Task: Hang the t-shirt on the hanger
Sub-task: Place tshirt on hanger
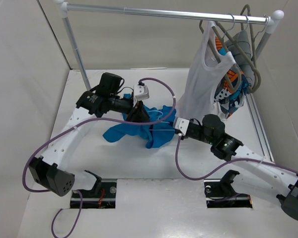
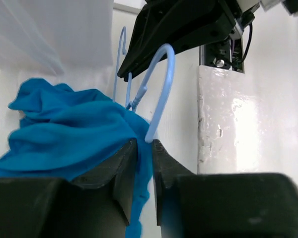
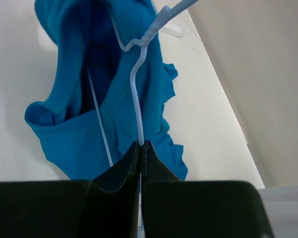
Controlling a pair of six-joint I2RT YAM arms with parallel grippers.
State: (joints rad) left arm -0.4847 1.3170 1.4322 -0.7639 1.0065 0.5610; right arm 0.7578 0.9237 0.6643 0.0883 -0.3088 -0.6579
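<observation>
The bright blue t-shirt (image 1: 139,128) lies crumpled on the white table between my two grippers. The thin pale hanger (image 3: 137,94) runs through the cloth; its hook (image 2: 161,89) sticks out of the shirt (image 2: 64,134) in the left wrist view. My left gripper (image 1: 138,115) sits over the shirt's middle, its jaws (image 2: 144,145) nearly closed with a strip of blue cloth between them and the hook's tip at their ends. My right gripper (image 1: 175,124) is at the shirt's right edge, shut (image 3: 141,145) on the hanger wire over the shirt (image 3: 74,134).
A clothes rack with a metal rail (image 1: 164,12) stands at the back. A white tank top (image 1: 203,74), thick grey hangers (image 1: 244,49) and an orange-and-blue patterned garment (image 1: 231,94) hang at its right end, close behind my right arm. The rack post (image 1: 77,49) stands at the back left.
</observation>
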